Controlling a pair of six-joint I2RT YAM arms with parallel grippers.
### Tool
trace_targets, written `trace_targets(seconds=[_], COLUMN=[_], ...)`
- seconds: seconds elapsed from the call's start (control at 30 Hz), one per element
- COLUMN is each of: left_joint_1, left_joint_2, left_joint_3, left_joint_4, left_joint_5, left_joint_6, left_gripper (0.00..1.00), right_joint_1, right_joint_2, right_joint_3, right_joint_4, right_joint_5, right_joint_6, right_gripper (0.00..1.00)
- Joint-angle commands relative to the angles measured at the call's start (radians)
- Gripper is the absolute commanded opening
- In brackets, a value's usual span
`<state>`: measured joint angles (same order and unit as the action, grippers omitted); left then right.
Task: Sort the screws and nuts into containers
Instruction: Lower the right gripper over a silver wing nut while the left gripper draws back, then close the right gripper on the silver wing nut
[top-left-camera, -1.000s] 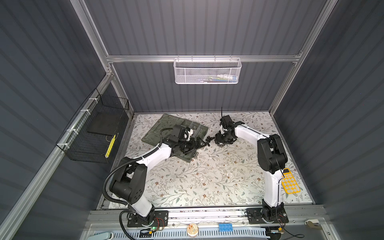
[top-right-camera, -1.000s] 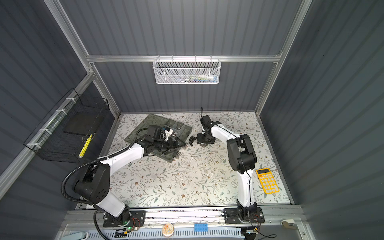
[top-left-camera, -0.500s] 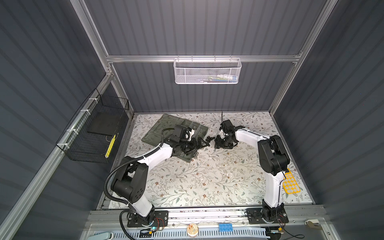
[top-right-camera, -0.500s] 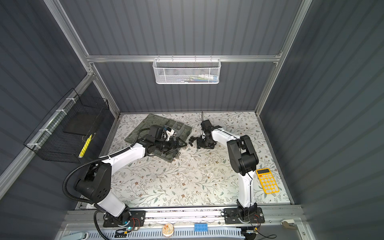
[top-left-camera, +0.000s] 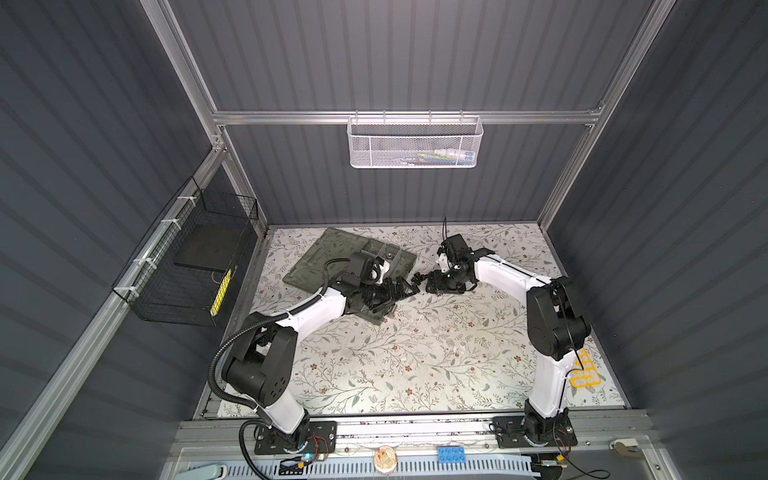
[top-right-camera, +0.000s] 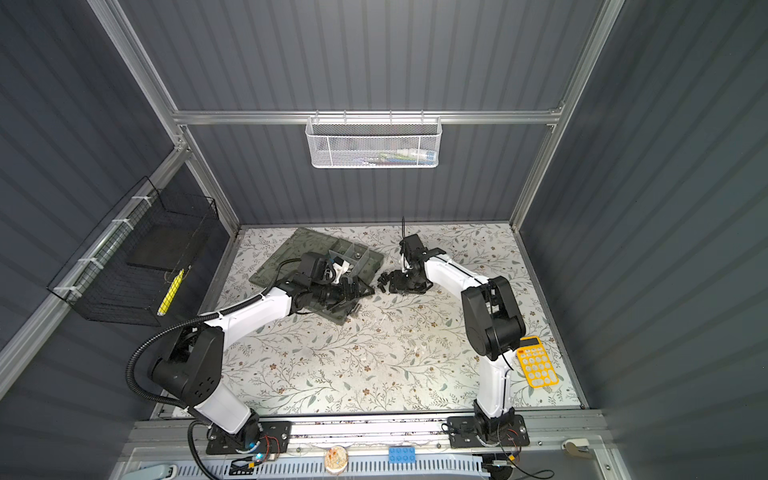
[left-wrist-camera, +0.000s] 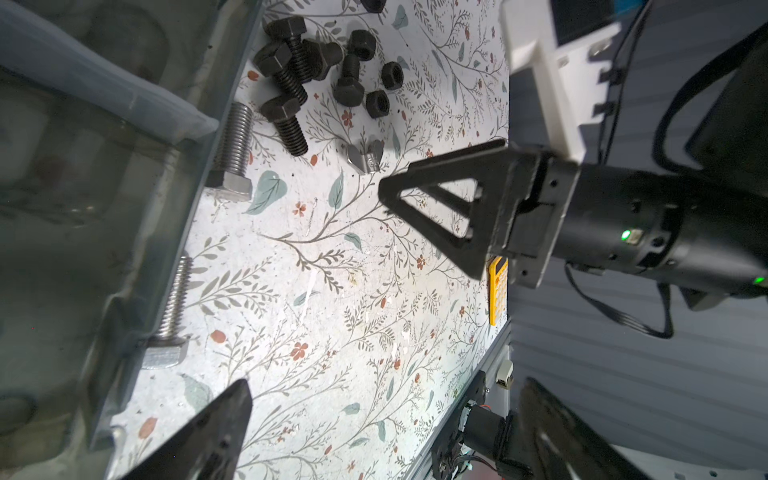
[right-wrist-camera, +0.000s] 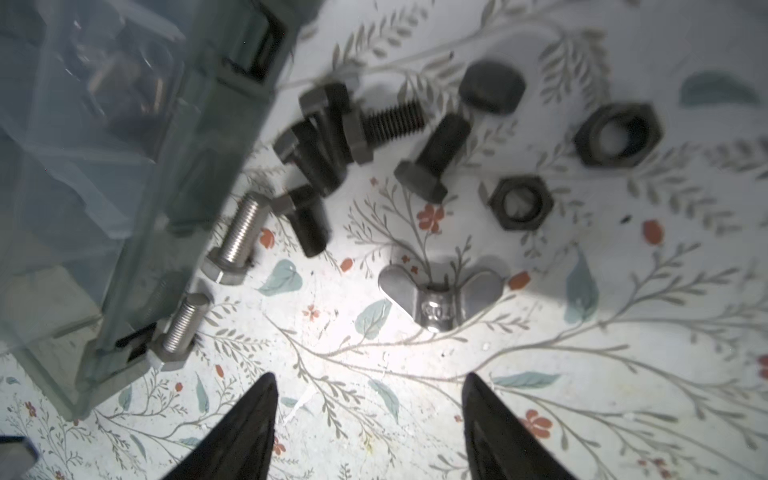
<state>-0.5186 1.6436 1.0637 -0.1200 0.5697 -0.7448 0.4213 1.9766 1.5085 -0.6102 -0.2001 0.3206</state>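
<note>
Low over the bench (top-left-camera: 415, 365), the left end effector (left-wrist-camera: 386, 399) gapes wide and empty beside the organizer box (left-wrist-camera: 104, 208). The right end effector (right-wrist-camera: 370, 386) faces it, open, near a silver wing nut (right-wrist-camera: 442, 295). Black screws (right-wrist-camera: 374, 120) and black nuts (right-wrist-camera: 519, 203) lie loose nearby; two silver screws (right-wrist-camera: 237, 237) touch the box.

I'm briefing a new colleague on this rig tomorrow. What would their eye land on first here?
The left gripper and right gripper, both open, nearly meet at the back of the flowered table, beside the grey-green organizer box. Just ahead of the right gripper lies a shiny silver wing nut, with black screws and black nuts scattered beyond it. A yellow calculator sits at the table's front right edge.
</note>
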Motion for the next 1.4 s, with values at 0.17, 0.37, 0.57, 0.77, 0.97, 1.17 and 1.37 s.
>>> trace_targets(seconds=[0.17,0.37,0.57,0.77,0.97,1.17,1.37], left_joint_1=[-0.009,-0.009,-0.009,-0.009,-0.011,-0.012,-0.012], left_joint_2=[-0.024,-0.037,-0.045,-0.041,-0.032,-0.027,-0.024], left_joint_3=[0.032,0.031,0.016,0.018,0.023,0.024,0.028], left_joint_4=[-0.042,-0.056,-0.052,-0.057,-0.053,-0.055,-0.057], left_joint_5=[0.008,0.002,0.001,0.002,0.006,0.007,0.007], left_joint_6=[0.012,0.018,0.01,0.014,0.013,0.013,0.014], left_gripper=[1.0,1.0,1.0,1.0,1.0,1.0,1.0], right_joint_1=[-0.009,-0.01,-0.01,-0.01,-0.009,-0.009,-0.006], right_joint_2=[0.119,0.16,0.196,0.185,0.154,0.135,0.128], right_joint_3=[0.111,0.135,0.15,0.108,0.06,0.041,0.018], right_joint_4=[-0.08,-0.069,-0.067,-0.045,-0.04,-0.044,-0.026], right_joint_5=[0.065,0.036,0.011,-0.012,0.025,0.04,0.028], right_joint_6=[-0.031,-0.053,-0.058,-0.04,-0.039,-0.04,-0.043], right_gripper=[0.69,0.69,0.69,0.67,0.64,0.59,0.52])
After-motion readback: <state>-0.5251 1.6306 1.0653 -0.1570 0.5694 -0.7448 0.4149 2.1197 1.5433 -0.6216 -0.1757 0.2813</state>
